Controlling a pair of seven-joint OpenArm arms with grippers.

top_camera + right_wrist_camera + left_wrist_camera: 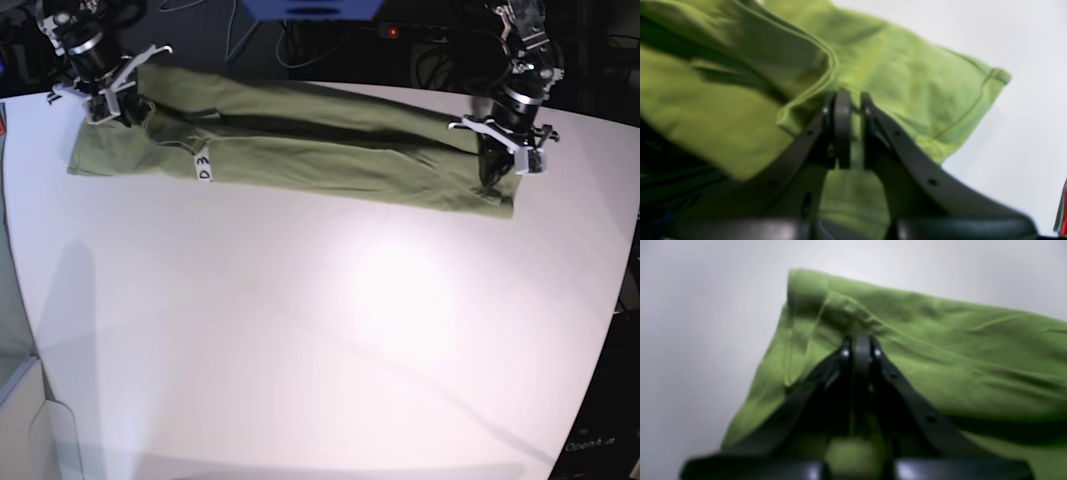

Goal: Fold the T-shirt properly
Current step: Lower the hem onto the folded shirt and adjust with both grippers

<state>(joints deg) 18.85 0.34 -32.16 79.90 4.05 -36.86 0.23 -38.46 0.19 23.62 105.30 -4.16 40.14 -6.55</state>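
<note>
Closest to your left wrist camera, the left gripper (861, 350) has its dark fingers (844, 353) pressed tight together on a bunched fold of the T-shirt (940, 350), pinching the green cloth where a hemmed edge runs up to a rounded corner at the top left; the fabric spreads away to the right over the pale table (690, 340), and the view is blurred. From your right wrist camera, the right gripper (850, 110) stands with its jaws narrow, a thin strip of green cloth caught between them, so it too is gripping the T-shirt (907, 83); a seamed fold curves past just above the tips, and a sleeve with a stitched cuff reaches out to the right over the white surface. In your base view, the T-shirt (300, 150) stretches as a long, narrow, wrinkled band across the far side of the white table (330, 340), a small pale tag (204, 167) showing on its near edge. You see the right gripper (110, 100) at the band's left end and the left gripper (500, 165) at its right end, both holding the cloth up above the table.
</note>
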